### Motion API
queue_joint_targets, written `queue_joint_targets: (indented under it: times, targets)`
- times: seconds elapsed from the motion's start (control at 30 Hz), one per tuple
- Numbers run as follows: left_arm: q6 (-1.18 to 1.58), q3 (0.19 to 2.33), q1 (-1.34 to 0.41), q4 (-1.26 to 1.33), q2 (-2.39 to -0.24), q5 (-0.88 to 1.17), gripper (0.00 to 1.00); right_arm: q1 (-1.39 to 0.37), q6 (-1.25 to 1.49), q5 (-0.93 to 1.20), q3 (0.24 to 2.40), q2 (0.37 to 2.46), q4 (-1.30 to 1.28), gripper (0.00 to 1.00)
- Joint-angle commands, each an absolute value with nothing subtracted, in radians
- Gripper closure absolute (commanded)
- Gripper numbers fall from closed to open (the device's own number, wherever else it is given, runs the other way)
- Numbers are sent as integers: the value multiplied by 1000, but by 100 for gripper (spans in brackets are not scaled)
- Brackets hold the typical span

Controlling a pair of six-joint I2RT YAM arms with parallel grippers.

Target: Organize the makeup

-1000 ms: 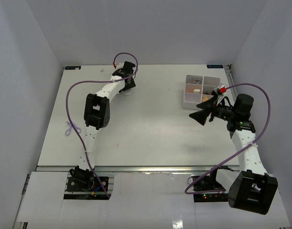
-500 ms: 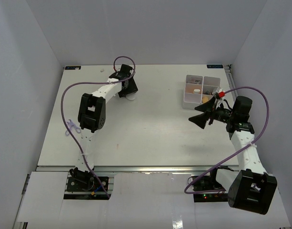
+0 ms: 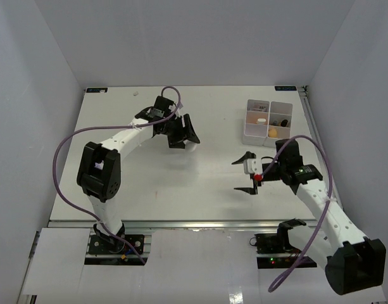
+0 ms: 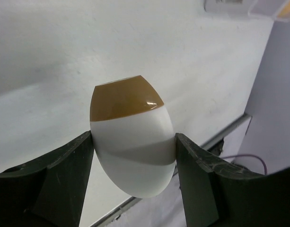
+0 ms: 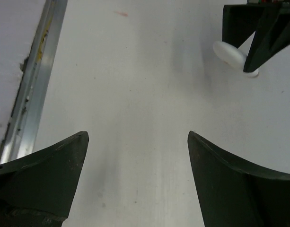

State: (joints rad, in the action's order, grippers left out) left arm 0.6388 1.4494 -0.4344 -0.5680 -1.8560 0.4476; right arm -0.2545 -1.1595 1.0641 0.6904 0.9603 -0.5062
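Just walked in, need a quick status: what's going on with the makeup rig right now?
The left gripper is clamped on the white-and-brown oval piece, over the far middle of the table. The right gripper is open and empty, hovering over the table on the near side of the white multi-compartment box. That box sits far right and holds a few items, among them a tan sponge.

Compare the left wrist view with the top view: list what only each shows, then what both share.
Left wrist only: the oval piece's brown cap, and both fingers pressed against its white sides. Top only: the right pincer, open and empty, and the box's compartments. Both: the left pincer shut on the oval piece, and the white table.
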Motion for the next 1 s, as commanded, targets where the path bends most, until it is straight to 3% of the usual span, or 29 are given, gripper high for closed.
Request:
queue_joint_targets:
  times: [0.0, 0.23, 0.67, 0.97]
  targets:
    - [628, 1390, -490, -555, -1778, 624, 76, -339, -1728, 905, 703, 858, -666, 9]
    - [674, 1395, -617, -563, -1792, 611, 76, -369, -1761, 901, 821, 917, -700, 14]
    - [773, 1540, -735, -574, -1922, 586, 78, -521, -1741, 741, 723, 894, -606, 15]
    - [795, 1607, -777, -591, -1970, 577, 78, -582, -1662, 570, 715, 939, -518, 24]
